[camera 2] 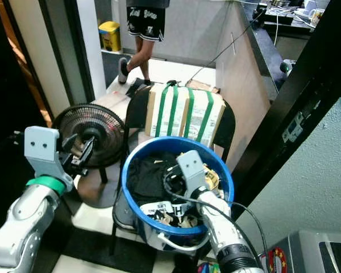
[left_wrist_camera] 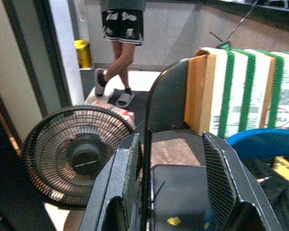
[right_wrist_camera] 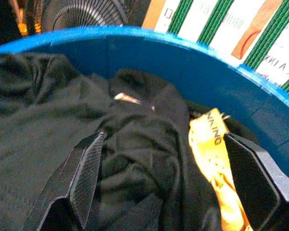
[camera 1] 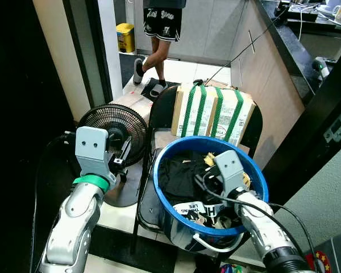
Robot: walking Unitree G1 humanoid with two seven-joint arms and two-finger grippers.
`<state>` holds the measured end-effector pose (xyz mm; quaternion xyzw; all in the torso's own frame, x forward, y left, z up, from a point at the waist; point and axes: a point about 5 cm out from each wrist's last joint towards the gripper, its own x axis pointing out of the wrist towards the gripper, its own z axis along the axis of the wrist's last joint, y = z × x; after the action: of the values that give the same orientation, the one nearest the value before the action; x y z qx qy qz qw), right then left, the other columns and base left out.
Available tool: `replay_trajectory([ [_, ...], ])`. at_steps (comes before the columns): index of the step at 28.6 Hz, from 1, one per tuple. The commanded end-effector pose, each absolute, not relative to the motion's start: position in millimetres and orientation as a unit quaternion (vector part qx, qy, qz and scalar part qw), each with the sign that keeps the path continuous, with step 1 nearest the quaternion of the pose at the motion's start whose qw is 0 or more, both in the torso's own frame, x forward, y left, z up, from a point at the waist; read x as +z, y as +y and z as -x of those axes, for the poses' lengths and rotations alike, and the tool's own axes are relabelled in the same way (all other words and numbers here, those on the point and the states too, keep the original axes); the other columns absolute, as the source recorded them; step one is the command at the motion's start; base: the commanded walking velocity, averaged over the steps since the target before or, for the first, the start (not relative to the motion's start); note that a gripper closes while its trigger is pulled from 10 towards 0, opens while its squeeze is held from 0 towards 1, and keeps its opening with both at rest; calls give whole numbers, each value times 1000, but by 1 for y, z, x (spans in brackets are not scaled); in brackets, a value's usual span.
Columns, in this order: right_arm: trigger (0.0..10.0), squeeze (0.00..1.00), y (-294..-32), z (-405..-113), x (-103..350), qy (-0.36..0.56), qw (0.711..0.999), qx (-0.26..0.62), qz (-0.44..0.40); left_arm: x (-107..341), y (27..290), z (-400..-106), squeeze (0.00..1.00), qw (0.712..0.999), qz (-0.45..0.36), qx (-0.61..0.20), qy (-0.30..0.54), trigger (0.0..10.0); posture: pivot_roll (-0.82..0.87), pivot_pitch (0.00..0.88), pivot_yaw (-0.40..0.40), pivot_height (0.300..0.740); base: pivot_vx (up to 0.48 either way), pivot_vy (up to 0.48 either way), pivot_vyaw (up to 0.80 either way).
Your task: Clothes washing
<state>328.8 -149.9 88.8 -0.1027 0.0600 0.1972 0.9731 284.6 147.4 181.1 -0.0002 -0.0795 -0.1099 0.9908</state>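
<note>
The right tool point(right_wrist_camera: 159, 178) is down inside the blue tub point(camera 1: 256, 176), its two black fingers spread apart and straddling a heap of dark clothes point(right_wrist_camera: 86, 134), with nothing pinched between them yet. A yellow printed strip point(right_wrist_camera: 212, 144) lies just beside one finger, and a white piece with black lettering point(camera 1: 188, 209) sits at the near side of the pile. The tub rests on a black chair point(camera 1: 162, 114), with a cardboard box banded in green point(camera 1: 213, 114) propped against the chair back on the far side. To the left, the left tool point(left_wrist_camera: 171, 183) is held up with fingers released and empty, facing the chair and a floor fan point(camera 1: 115, 131). Far off, a person point(camera 1: 159, 34) in shorts stands on the tiles. To do this well, I'd press the fingers deep into a thick fold before clenching, so a whole garment lifts rather than a loose edge, and keep clear of the tub's rim.
</note>
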Motion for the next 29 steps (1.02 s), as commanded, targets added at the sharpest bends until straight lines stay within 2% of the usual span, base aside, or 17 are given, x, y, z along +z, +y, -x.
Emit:
replay_trajectory([
  [1,10000,1000,-151,-328,84,70,971,202,104,179,144,-282,0,990,3,-118,-74,10000,131,22,26,740,0,0,0],
  [4,10000,1000,-148,-326,79,85,967,213,108,179,144,-282,0,990,2,-119,-72,10000,131,22,26,740,0,0,0],
  [5,10000,733,-146,-323,73,101,961,229,116,178,143,-282,0,990,1,-122,-71,10000,132,27,28,740,0,0,0],
  [6,10000,733,-146,-323,73,101,961,229,116,178,143,-282,0,990,1,-122,-71,10000,132,27,28,740,0,0,0],
  [7,10000,0,-142,-320,67,115,953,247,128,177,141,-281,0,989,-4,-131,-70,10000,132,27,28,740,0,0,0],
  [13,10000,0,-135,-313,57,132,941,278,140,171,136,-270,0,977,7,-201,-71,10000,132,27,28,740,0,0,0],
  [18,10000,0,-135,-312,55,134,937,286,148,156,129,-248,0,951,9,-305,-49,10000,130,28,29,740,0,0,0],
  [25,10000,0,-135,-311,54,139,931,300,152,145,130,-241,0,945,3,-327,-23,10000,130,28,28,740,0,0,0],
  [26,4667,0,-134,-310,53,140,928,309,153,144,131,-240,0,943,3,-331,-19,10000,130,27,26,740,0,0,0],
  [28,4667,0,-133,-310,53,141,926,314,154,144,131,-239,0,942,2,-334,-16,10000,132,26,25,740,0,0,0],
  [29,1608,0,-133,-309,53,141,925,319,153,143,131,-238,0,942,2,-335,-15,10000,133,26,25,740,0,0,0],
])
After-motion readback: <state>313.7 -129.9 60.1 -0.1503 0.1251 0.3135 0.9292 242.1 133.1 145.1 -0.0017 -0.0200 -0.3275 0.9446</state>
